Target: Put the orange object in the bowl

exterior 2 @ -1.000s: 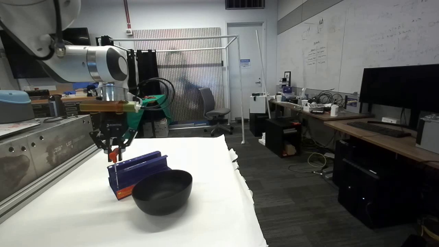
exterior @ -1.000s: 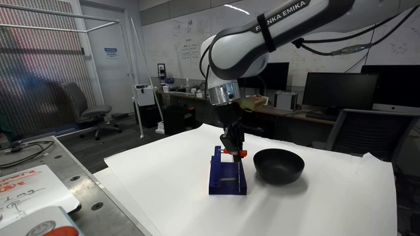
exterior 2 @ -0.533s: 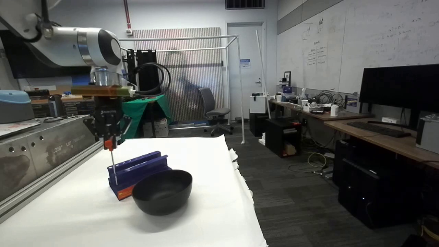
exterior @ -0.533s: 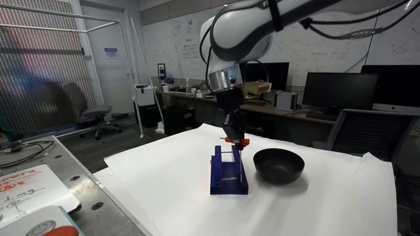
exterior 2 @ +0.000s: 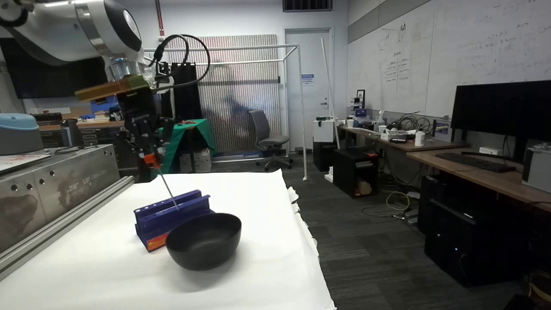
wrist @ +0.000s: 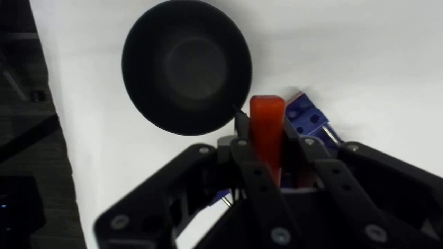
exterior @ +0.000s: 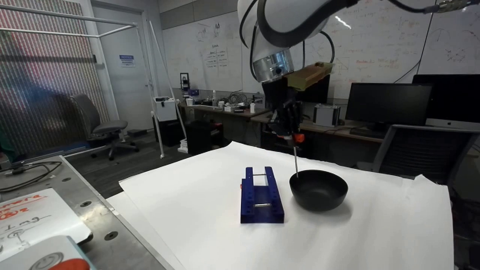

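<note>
- Nearest my position: a metal bench, lower left, bearing a white sheet with orange and dark handwriting.
- Next, a white-topped table, its far edges ruffled.
- On the table: a dark blue block, lying flat, two thin metal rods spanning its channel.
- Just beside the block, to its right as I face it: the black bowl, upright, its shadow soft on the white top.
- Held in the air above the table: the orange object, a short bar-like handle with a thin metal shaft. The shaft leans, lower end near the bowl's rim; in an exterior view that end shows against the block, apart from the bowl.
- The gripper, tilted, is closed onto the orange object, fingers on either side, the bar filling the gap between them.
- Carrying it: the white arm, reaching in from overhead.
- Beyond: a mesh-backed chair, then a desk with a monitor and a silver case.
- Farthest: a whiteboard, faintly written on, and a door carrying a blue-and-white notice.
</note>
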